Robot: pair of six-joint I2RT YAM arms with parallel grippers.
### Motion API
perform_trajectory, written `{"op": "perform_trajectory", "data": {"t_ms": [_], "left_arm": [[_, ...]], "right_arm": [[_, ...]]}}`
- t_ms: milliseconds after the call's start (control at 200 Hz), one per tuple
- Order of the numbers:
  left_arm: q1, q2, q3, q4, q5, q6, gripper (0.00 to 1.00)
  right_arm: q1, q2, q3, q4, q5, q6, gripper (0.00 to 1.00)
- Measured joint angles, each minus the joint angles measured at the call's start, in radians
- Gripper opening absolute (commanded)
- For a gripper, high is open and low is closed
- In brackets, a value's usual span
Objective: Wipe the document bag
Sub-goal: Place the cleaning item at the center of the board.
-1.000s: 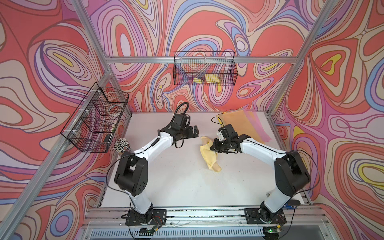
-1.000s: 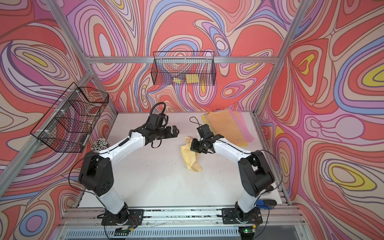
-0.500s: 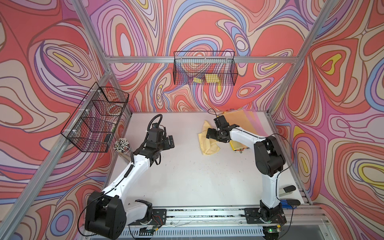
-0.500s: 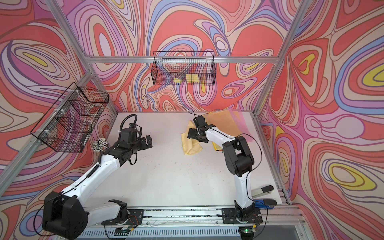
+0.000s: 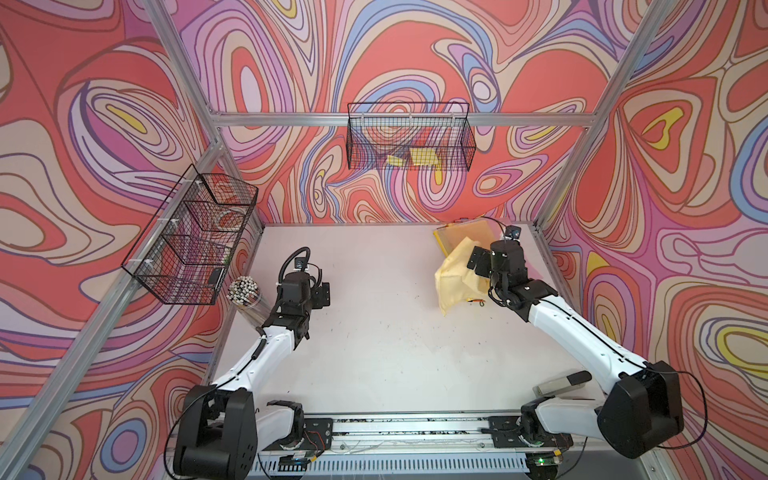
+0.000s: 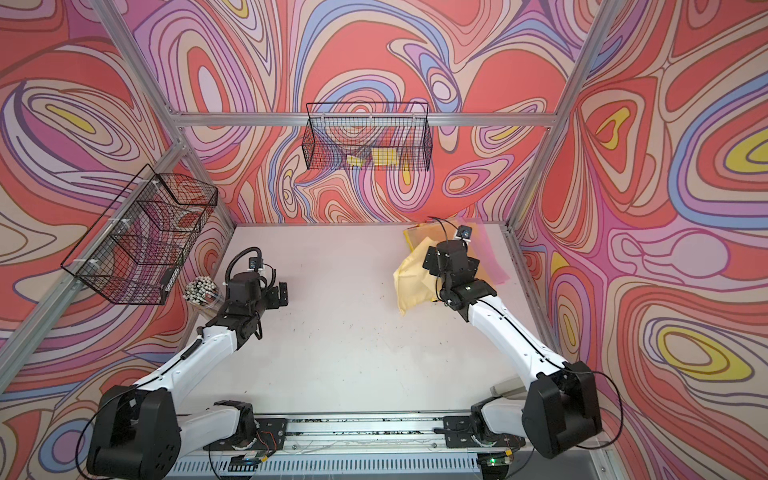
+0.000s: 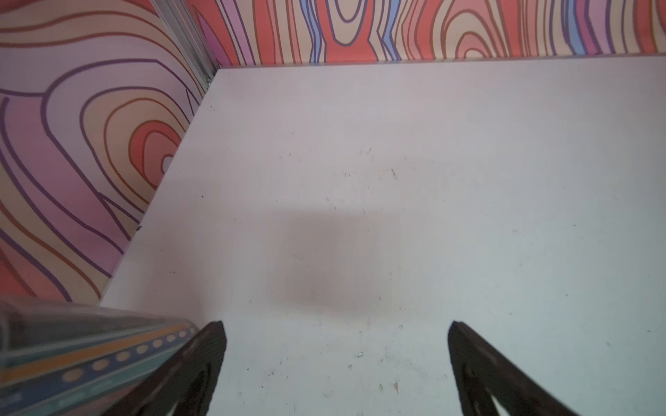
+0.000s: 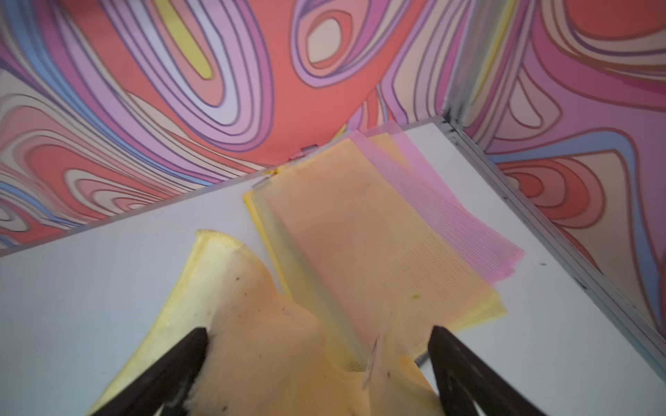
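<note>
Wiping well starts from the worktop [image 5: 374,353]: flat and firm under the stack, it can take downward pressure. The bag [image 8: 360,234], an orange mesh sleeve lying on pink and yellow ones, sits just ahead of the right pincer [image 8: 319,333], with its near corner reaching in between the jaws. The cloth [image 8: 252,360], yellow and rumpled, lies under that pincer, overlaps the bag's near edge and spills toward the other arm's side.

The jaws stand spread wide with nothing pinched, so I judge the step in hand is letting go of the cloth. Next, lower the pincer and close it on a thick fold, not on the bag's thin edge, or the sleeve may lift with it. Then stroke forward along the bag, flat and light, so the stack does not slide.

The left pincer [image 7: 337,327], also spread and empty, hangs over bare worktop well apart; it could pin a bag corner. Dark specks [image 8: 238,278] dot the cloth; a cleaner face belongs downward.
</note>
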Motion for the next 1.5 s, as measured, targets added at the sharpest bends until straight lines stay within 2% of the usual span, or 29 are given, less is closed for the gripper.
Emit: {"op": "perform_trajectory", "data": {"t_ms": [85, 150, 230, 376, 496, 666, 866, 1142, 1272, 1377, 1502], "left_arm": [[0.018, 0.034, -0.112, 0.13, 0.027, 0.008, 0.99], [0.032, 0.087, -0.152, 0.209, 0.044, 0.016, 0.99], [0.039, 0.15, -0.154, 0.283, 0.069, 0.027, 0.99], [0.041, 0.192, -0.153, 0.409, 0.099, 0.048, 0.99], [0.041, 0.296, -0.173, 0.606, 0.116, 0.065, 0.99], [0.043, 0.328, -0.174, 0.631, 0.098, 0.063, 0.99], [0.043, 0.33, -0.174, 0.657, 0.095, 0.063, 0.99], [0.043, 0.33, -0.174, 0.661, 0.092, 0.063, 0.99], [0.043, 0.33, -0.174, 0.661, 0.092, 0.063, 0.99], [0.043, 0.33, -0.174, 0.661, 0.092, 0.063, 0.99], [0.045, 0.33, -0.174, 0.661, 0.092, 0.063, 0.99]], "right_arm": [[-0.025, -0.05, -0.19, 0.151, 0.039, -0.077, 0.98], [-0.041, -0.05, -0.267, 0.239, 0.054, -0.127, 0.98], [-0.065, -0.003, -0.282, 0.323, 0.06, -0.169, 0.98], [-0.088, 0.14, -0.327, 0.586, 0.084, -0.24, 0.98], [-0.097, 0.231, -0.377, 0.71, 0.099, -0.278, 0.98], [-0.105, 0.257, -0.402, 0.854, 0.103, -0.337, 0.98], [-0.17, 0.252, -0.337, 0.851, 0.077, -0.328, 0.98], [-0.18, 0.151, -0.302, 0.778, -0.031, -0.238, 0.98], [-0.213, 0.09, -0.34, 0.838, -0.019, -0.208, 0.98], [-0.272, 0.105, -0.349, 0.838, -0.059, -0.211, 0.98], [-0.277, 0.119, -0.425, 0.878, -0.114, -0.208, 0.98]]}}
